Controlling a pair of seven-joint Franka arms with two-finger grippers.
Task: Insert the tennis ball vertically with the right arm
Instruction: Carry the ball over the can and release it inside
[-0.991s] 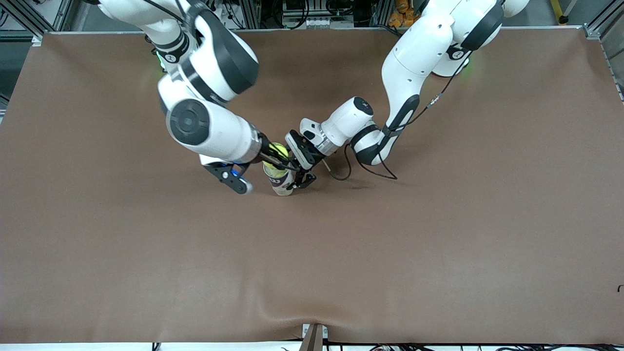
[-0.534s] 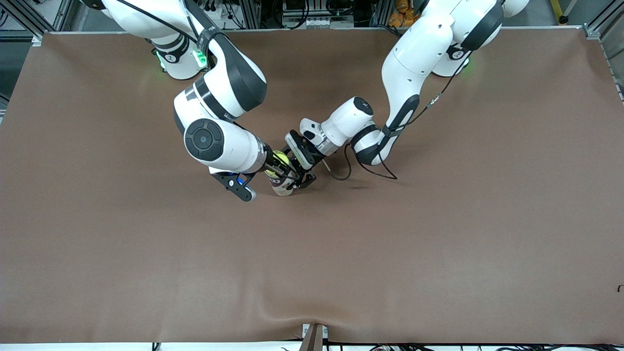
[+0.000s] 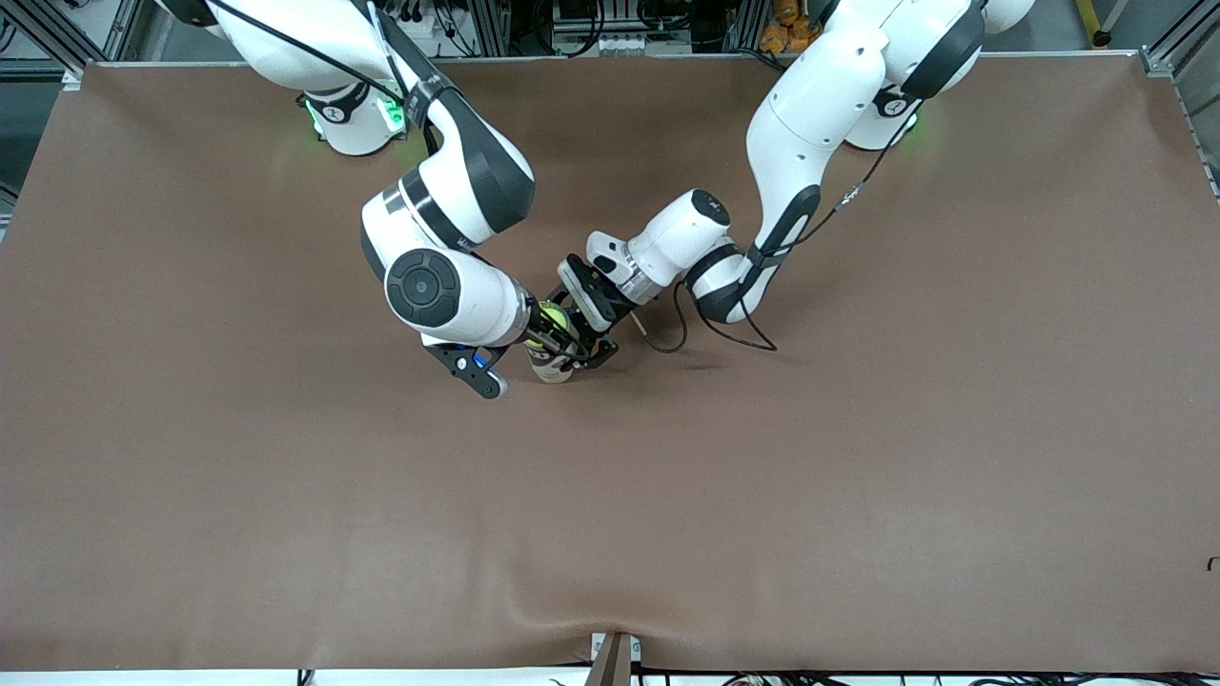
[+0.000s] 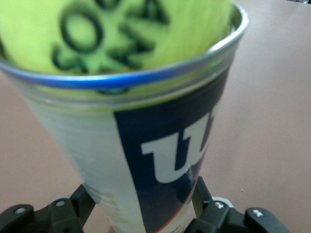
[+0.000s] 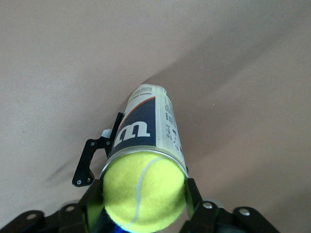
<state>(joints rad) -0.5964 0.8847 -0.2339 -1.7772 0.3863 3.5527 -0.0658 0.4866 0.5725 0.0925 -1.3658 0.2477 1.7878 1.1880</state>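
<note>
Front view: a Wilson tennis-ball can stands upright near the middle of the brown bench, well away from every edge and corner. The left gripper, reaching in from the left arm's end, has its fingers clenched around the can's lower body. The right gripper hangs directly over the can's open mouth, gripping a yellow-green tennis ball that sits at the rim.

Left wrist view: the can fills the picture, its clear wall carrying a dark blue label with a white logo and a metal rim ring at the mouth. The ball, with black printed lettering, sits in the mouth with its lower part showing through the clear wall just under the rim. The left gripper's black fingers press against both sides of the can's lower wall.

Right wrist view: the ball is clamped between the right gripper's fingers and covers the can's mouth, its white seam showing. The can reaches down to the bench, where the left gripper shows at its side.
</note>
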